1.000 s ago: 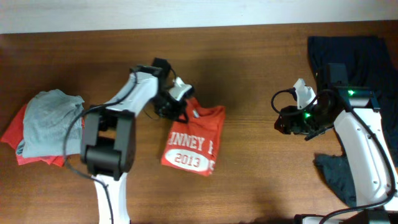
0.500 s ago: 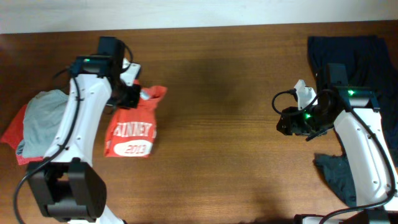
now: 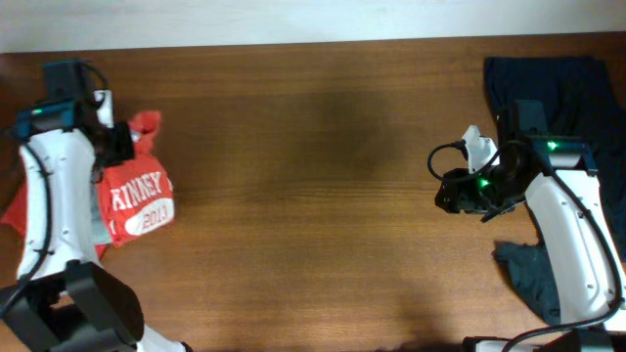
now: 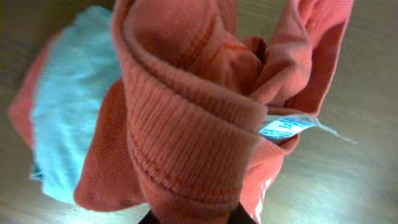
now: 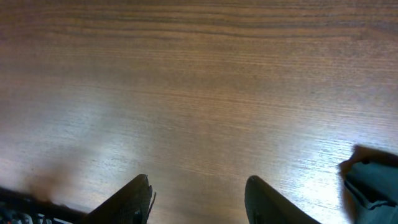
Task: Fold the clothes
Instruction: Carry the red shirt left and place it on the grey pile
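at the far left edge of the table (image 3: 313,196), the left gripper (image 3: 119,145) is clamped on a bunched fold of the orange-red t-shirt (image 3: 142,196). the wrist view is filled with its ribbed fabric and a small white label (image 4: 287,127), and the fingers themselves are hidden by the cloth. the shirt hangs down from the grip with its white lettering and 2013 facing up, just right of the left arm. whether its lower hem rests on the wood i cannot tell. under and beside it lies a light grey shirt (image 4: 68,112), and a red cloth (image 3: 14,213) peeks out at the very edge, so that corner is crowded.

the broad middle of the table is bare wood, open room between the two arms.

to the right, the right gripper (image 5: 198,183) hovers over the wood with its fingers (image 5: 134,200) apart and nothing between them. a dark navy garment (image 3: 548,78) covers the top right corner behind that arm, and another dark navy piece (image 3: 523,269) lies by its base near the right edge, close beside the gripper.
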Motion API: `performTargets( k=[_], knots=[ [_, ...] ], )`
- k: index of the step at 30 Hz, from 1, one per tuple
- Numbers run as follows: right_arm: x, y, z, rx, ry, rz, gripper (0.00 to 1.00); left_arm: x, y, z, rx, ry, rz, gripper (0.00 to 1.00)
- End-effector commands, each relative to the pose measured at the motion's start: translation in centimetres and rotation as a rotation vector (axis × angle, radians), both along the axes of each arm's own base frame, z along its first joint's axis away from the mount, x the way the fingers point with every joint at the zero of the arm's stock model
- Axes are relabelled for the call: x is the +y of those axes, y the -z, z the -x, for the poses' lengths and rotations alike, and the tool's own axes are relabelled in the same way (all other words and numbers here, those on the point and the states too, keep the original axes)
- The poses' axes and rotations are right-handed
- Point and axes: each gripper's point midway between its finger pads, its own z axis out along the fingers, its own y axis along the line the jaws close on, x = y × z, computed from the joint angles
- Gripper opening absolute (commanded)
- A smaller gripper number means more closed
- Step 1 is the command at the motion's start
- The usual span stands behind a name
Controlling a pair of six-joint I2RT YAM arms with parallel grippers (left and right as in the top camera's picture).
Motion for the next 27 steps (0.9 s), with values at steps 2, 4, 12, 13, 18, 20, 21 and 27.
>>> performTargets(
  k=[2,4,12,13,18,20,21,27],
  knots=[
    [-0.4,-0.2,-0.2,-0.005,0.005,0.013,0.54,2.6,-2.9,-0.4,-0.122,-0.042,-0.004,0.0],
    [-0.4,-0.2,-0.1,-0.005,0.005,0.013,0.54,4.1,-3.2,-0.7,-0.153,-0.069,-0.015,0.01],
    [-0.4,-0.2,-0.1,-0.005,0.005,0.013,0.54,7.7,-3.9,-0.7,-0.2,-0.085,-0.061,0.01],
    [-0.4,-0.2,-0.1,-0.005,0.005,0.013,0.54,8.1,-3.9,-0.7,-0.206,-0.094,-0.06,0.01],
    [-0.4,-0.2,-0.1,-0.005,0.005,0.013,0.54,9.9,-3.2,0.0,-0.197,-0.139,-0.06,0.02],
    [-0.4,-0.2,-0.1,-0.005,0.005,0.013,0.54,10.5,-2.9,0.2,-0.189,-0.154,-0.058,0.03],
    [-0.4,-0.2,-0.1,-0.004,0.005,0.013,0.54,10.8,-2.7,0.4,-0.185,-0.162,-0.057,0.03],
    [-0.4,-0.2,-0.1,-0.002,0.005,0.012,0.54,13.1,-1.3,1.3,-0.165,-0.237,-0.04,0.04]
  ],
)
